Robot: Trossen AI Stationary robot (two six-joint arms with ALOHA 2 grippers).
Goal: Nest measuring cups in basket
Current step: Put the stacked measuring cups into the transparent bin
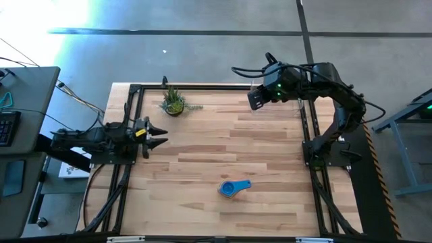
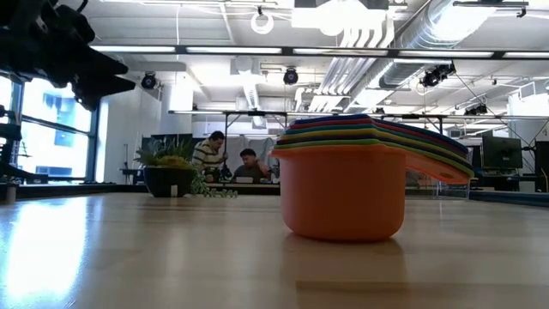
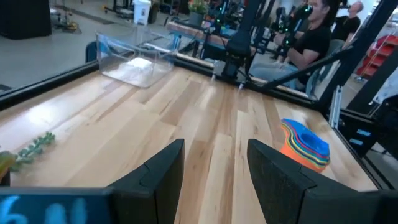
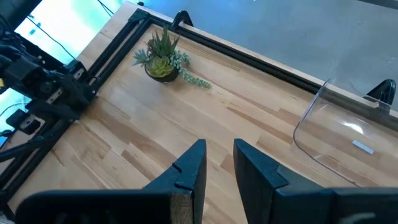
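Note:
The measuring cups [image 1: 233,188] stand nested in one stack on the wooden table near its front edge, blue on top and orange at the bottom [image 2: 343,193], handles fanned to one side [image 3: 305,146]. The basket [image 3: 134,59], a clear low-walled bin, stands at the table's far right corner [image 4: 339,134]. Over the table's left edge my left gripper [image 1: 164,136] points about level toward the right, open and holding nothing [image 3: 214,146]. High above the far right corner, near the basket, my right gripper [image 1: 255,101] tilts down, with a narrow gap between its fingers and nothing in it [image 4: 219,149].
A small potted green plant [image 1: 173,102] stands at the far left of the table [image 4: 163,59]. A black metal frame [image 1: 131,101] runs along the table's edges. People sit beyond the table [image 2: 227,159]. Bare wood lies between the cups and the basket.

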